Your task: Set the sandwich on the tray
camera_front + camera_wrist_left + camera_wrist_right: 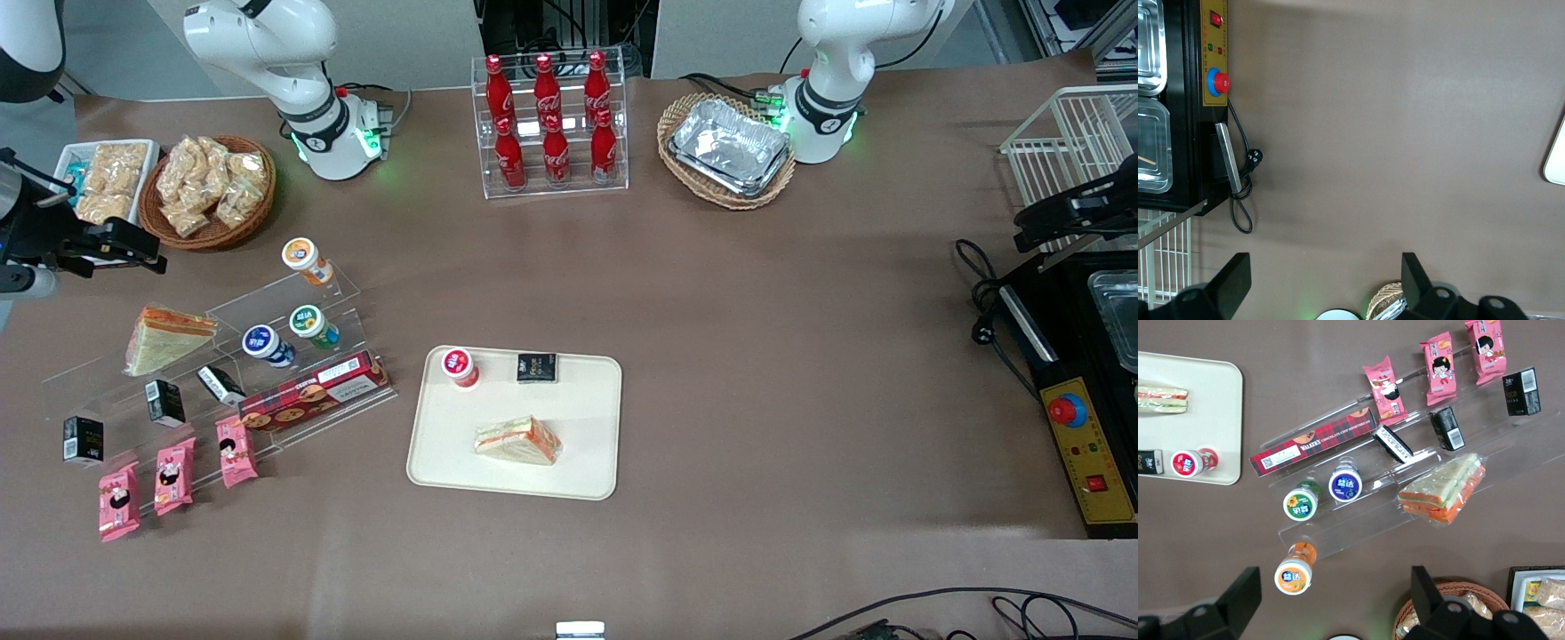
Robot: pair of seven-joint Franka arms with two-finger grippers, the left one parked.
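Currently, one wrapped sandwich (518,442) lies flat on the cream tray (444,462), apart from the red-capped cup (460,366) and the small black packet (536,367) at the tray's edge farther from the front camera. A second wrapped sandwich (165,338) rests on the clear acrylic stand (267,307) toward the working arm's end of the bench (756,356).

The gripper (1331,600) hangs released above the stand, near the wicker snack basket (209,191), its fingers spread and holding nothing; the orange-capped cup (1295,573) sits below the gap.

Judgement on handling: the sandwich is light, soft and easily crushed. The film wrap is likely slippery and may crinkle or slide under the pads. The wedge shape narrows to a point, so a hold there would be poor. The sound hold appears to be across the two flat bread faces near the thick cut end, with gentle closing force. The stand's sloped, smooth step could let the pack slide when nudged.
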